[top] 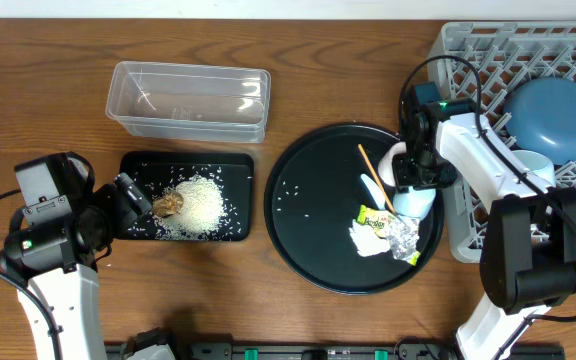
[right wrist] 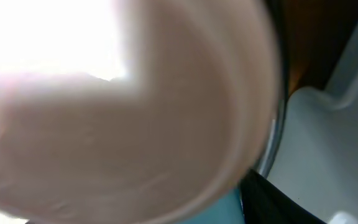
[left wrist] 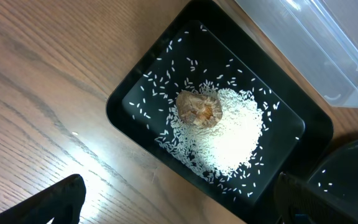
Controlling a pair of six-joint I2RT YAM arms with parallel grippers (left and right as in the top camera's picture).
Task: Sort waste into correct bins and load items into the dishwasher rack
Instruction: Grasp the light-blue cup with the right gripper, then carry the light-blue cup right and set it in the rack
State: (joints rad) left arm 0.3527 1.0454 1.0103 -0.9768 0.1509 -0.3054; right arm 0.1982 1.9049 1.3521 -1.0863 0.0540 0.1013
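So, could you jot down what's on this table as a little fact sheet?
rice: heaped with a brown lump in the black rectangular tray
clear tub: nothing visible inside
round black tray: wooden stick, white spoon, wrapper, foil, tissue
rack: blue dish, white cup
left gripper: open, over the rectangular tray
right gripper: at the light-blue cup; grip unclear

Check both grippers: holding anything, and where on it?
Left gripper: open, empty, over the black tray. Right gripper: at the rim of the cup on the round tray; grip unconfirmed, wrist view blurred.
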